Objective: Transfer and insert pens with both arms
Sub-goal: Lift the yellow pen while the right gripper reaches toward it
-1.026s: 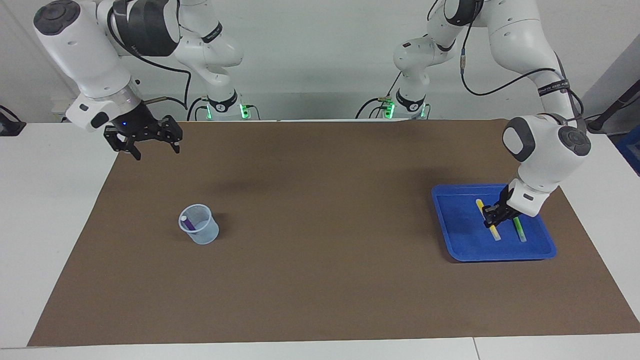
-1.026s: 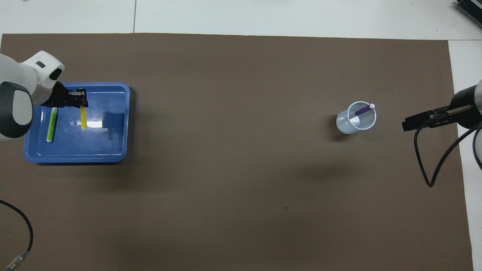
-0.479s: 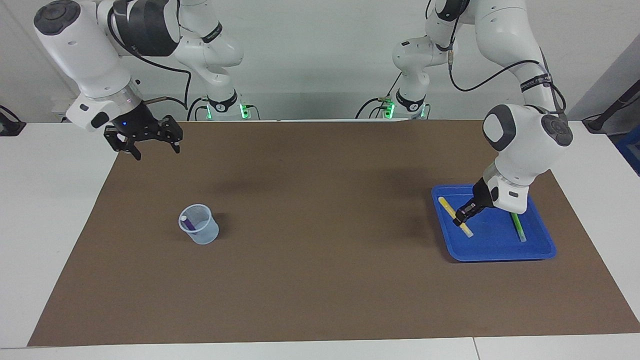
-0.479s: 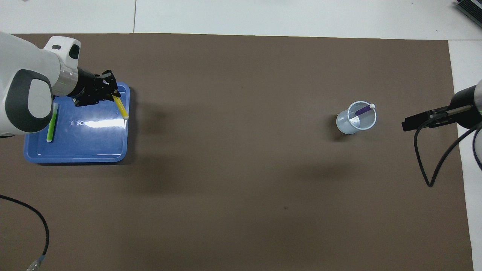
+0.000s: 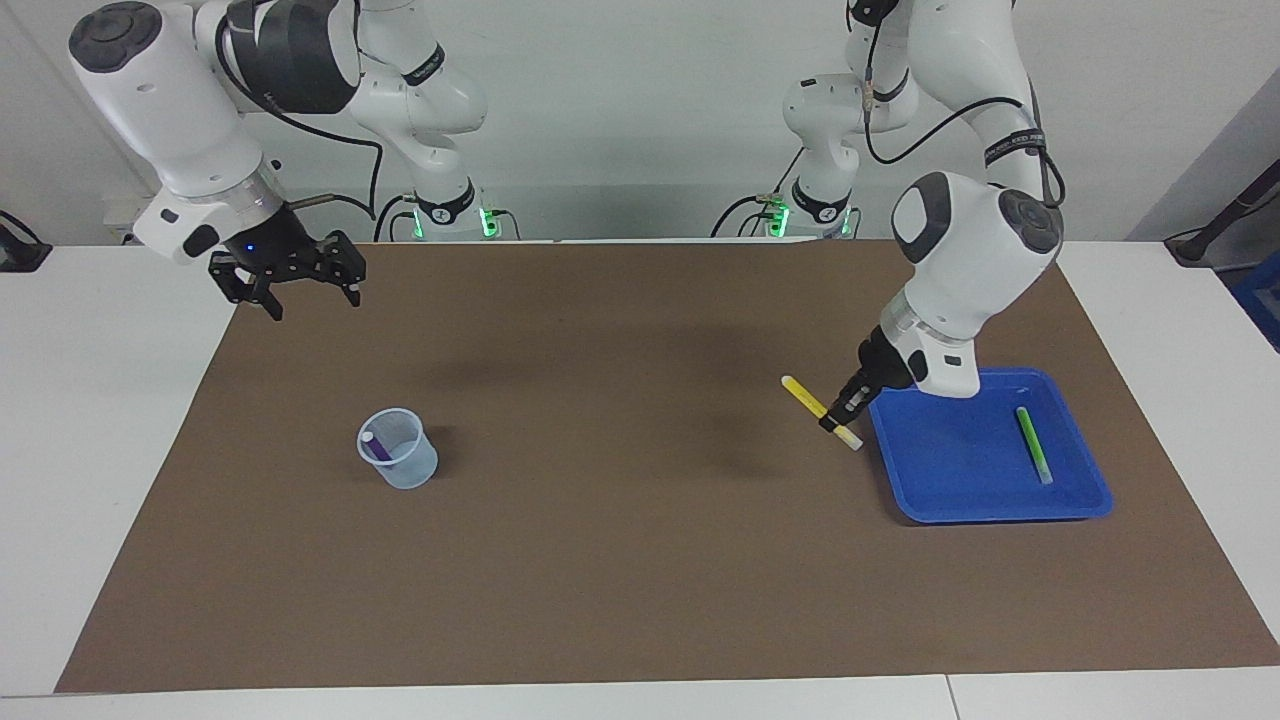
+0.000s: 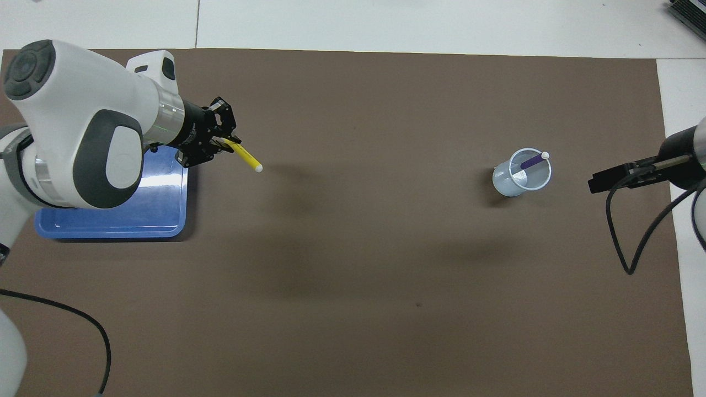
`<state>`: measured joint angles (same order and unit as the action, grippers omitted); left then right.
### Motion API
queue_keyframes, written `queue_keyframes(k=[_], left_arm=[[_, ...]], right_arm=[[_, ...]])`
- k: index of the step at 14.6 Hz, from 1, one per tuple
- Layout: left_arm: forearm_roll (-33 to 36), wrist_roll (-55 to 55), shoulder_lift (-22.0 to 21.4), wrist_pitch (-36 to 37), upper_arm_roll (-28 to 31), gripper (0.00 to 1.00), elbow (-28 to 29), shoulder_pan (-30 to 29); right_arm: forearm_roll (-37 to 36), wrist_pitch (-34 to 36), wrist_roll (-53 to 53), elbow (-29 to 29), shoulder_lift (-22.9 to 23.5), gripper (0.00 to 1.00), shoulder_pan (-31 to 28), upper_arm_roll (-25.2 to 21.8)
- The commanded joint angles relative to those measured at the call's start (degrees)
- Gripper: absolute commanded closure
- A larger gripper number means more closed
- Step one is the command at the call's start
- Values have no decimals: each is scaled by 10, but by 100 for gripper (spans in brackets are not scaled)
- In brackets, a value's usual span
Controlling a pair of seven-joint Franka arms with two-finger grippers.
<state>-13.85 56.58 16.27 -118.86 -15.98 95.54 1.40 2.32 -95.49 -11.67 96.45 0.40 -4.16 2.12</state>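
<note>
Two white jointed arms show in the facing view. The left gripper [image 5: 838, 420] is clamped on the slim yellow pen [image 5: 812, 404], holding it tilted over the brown mat [image 5: 600, 560] just beside the glossy blue tray [image 5: 960, 480], where the green pen [image 5: 1033, 444] lies. The right gripper [image 5: 300, 285] waits with fingers spread over the mat's corner. The purple pen [image 5: 376, 447] leans inside the clear round cup [image 5: 398, 448].

From overhead, the left arm [image 6: 83, 132] hides much of the tray [image 6: 160, 209], green pen included; the yellow pen [image 6: 244, 156] juts out, pale tip forward. The right gripper [image 6: 606, 179] is partly cut off at the edge.
</note>
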Motion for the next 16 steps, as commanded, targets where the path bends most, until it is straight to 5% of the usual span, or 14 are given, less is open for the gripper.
queue_keyframes(k=[1,7,16], left_arm=[[-15,93,-12,-7,-10,100,0,22],[-16,301,-12,-81,-15,100,5,105],[-16,611,-10,-240,-14,100,37,224]], right_arm=[[-6,0,3,17,-15,0,-11,5],[227,-35,-24,30,-18,0,-46,4],[384,-207,3,69,14,0,70,7]])
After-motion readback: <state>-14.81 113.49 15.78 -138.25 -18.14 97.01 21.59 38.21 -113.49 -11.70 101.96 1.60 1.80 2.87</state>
